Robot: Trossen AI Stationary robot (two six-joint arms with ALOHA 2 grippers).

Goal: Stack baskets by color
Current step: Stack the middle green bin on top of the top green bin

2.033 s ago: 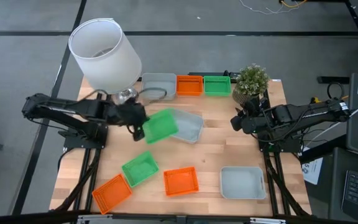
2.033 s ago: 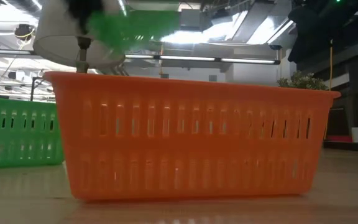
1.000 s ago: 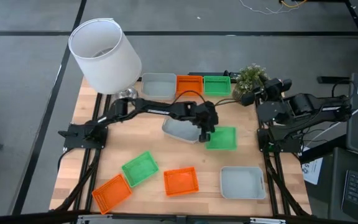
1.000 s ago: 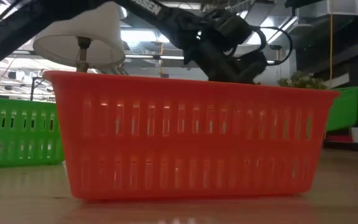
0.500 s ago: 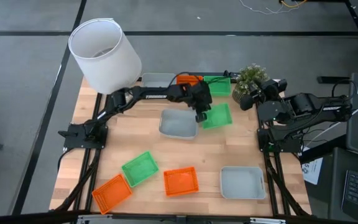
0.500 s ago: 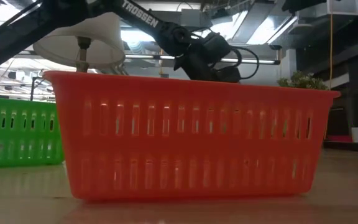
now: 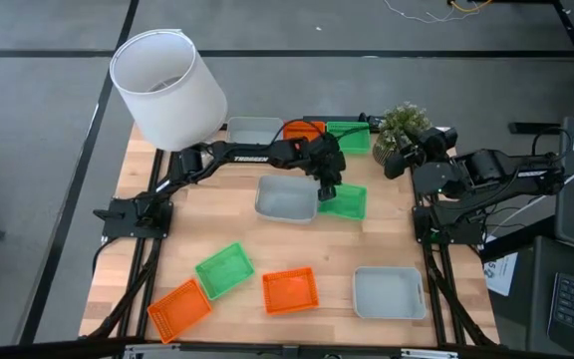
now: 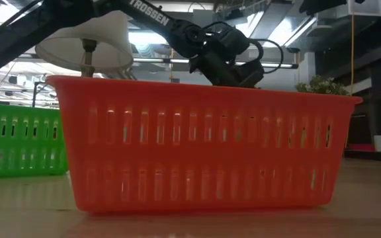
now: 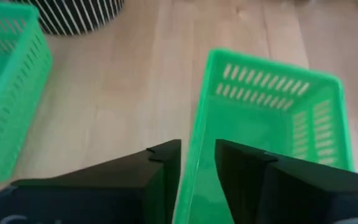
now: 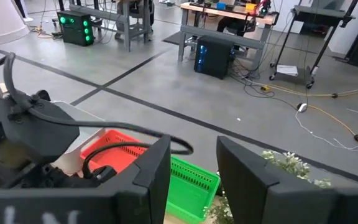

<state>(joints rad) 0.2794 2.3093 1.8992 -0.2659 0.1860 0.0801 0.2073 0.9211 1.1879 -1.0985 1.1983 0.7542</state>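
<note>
My left gripper (image 7: 329, 189) (image 9: 197, 163) stands open over one long wall of a green basket (image 7: 346, 201) (image 9: 272, 124), one finger inside and one outside. That basket lies with its bottom on the table, just right of a grey basket (image 7: 287, 197). A grey (image 7: 254, 130), an orange (image 7: 303, 130) and a green basket (image 7: 348, 136) stand in a row at the far edge. A green (image 7: 225, 269), two orange (image 7: 180, 307) (image 7: 290, 290) and a grey basket (image 7: 389, 292) lie near the front. My right gripper (image 7: 391, 160) (image 10: 194, 163) hovers open at the far right, holding nothing. My left gripper straddles the green basket's long wall (image 9: 199, 127) from above, slanting down, one finger on each side. Whether either finger touches the wall, I cannot tell. The basket rests on the table.
A large white lampshade (image 7: 167, 85) stands over the far left corner. A potted plant (image 7: 405, 125) stands at the far right, next to my right gripper. Bare wood lies between the middle baskets and the front ones.
My left gripper has carried the green basket from left of the table's middle to right of it. Half a second ago the basket hung tilted at the gripper. It now lies flat on the table beside the grey basket.
</note>
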